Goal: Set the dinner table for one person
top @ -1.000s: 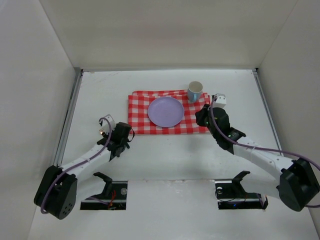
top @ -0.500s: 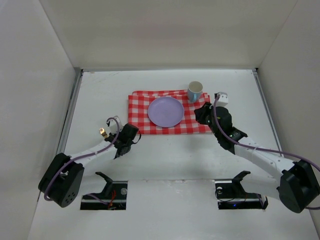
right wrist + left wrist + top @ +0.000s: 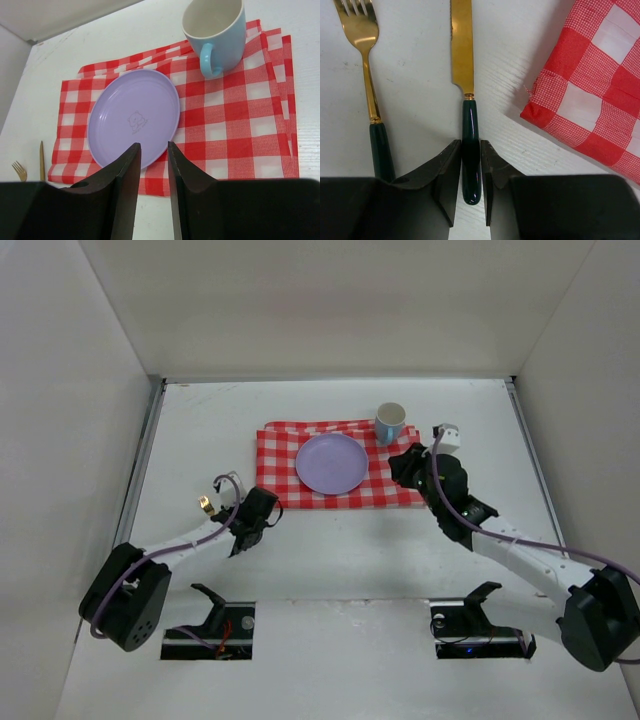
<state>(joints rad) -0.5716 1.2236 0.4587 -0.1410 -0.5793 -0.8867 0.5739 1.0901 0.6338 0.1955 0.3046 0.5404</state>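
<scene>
Knife (image 3: 468, 107) pickup: left jaws, narrowed over the last second, pinch its handle on the table (image 3: 415, 105) between fork (image 3: 367, 75) and cloth (image 3: 590, 100). Right jaws, slightly widened, stand empty. Cutlery placement begins.

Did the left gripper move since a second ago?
Yes. The left gripper slid right, nearer the checked cloth's near left corner. Its jaws now flank the knife handle.
</scene>
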